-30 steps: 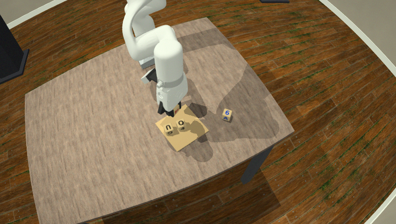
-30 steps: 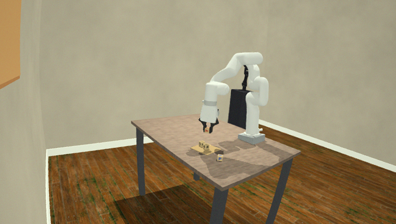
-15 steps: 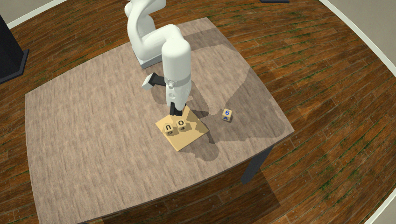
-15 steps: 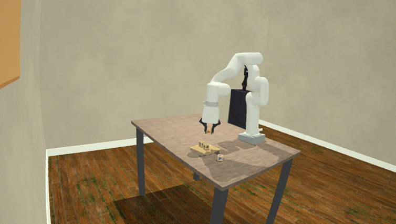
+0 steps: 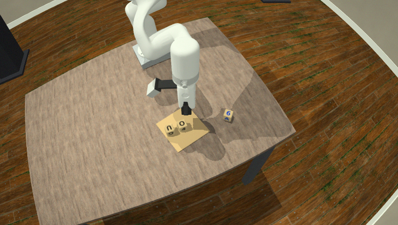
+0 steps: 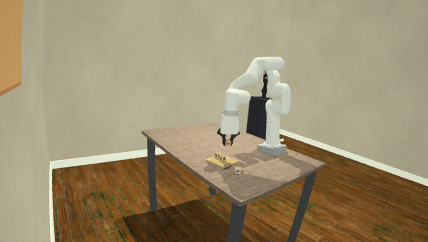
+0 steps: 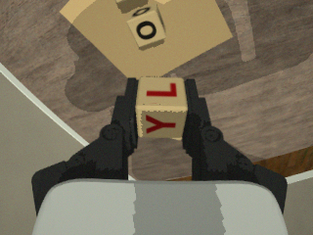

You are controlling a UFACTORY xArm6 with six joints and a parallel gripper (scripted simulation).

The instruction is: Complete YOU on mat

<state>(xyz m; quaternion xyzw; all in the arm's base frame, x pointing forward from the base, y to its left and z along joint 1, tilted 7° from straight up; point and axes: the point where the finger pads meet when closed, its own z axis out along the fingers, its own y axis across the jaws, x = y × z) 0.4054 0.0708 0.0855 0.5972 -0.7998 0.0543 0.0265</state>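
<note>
My gripper (image 5: 186, 112) (image 6: 228, 143) (image 7: 160, 93) is shut on a tan block (image 7: 159, 113) with a red Y on the face toward the wrist camera and a red L on the adjoining face. It hangs a little above the mat's corner nearest the robot base. The tan mat (image 5: 184, 142) (image 6: 230, 161) (image 7: 192, 33) lies flat on the table. On it, side by side, stand a block with a black U on top (image 5: 169, 130) and a block with a black O on top (image 5: 181, 123) (image 7: 147, 27). The held block hangs on the robot-base side of the O block, not yet in line with the row.
A fourth block (image 5: 228, 115) (image 6: 237, 170) with a blue 6 on top lies on the wooden table (image 5: 83, 125), off the mat, toward the right edge in the top view. The robot base (image 5: 145, 56) stands at the table's far side.
</note>
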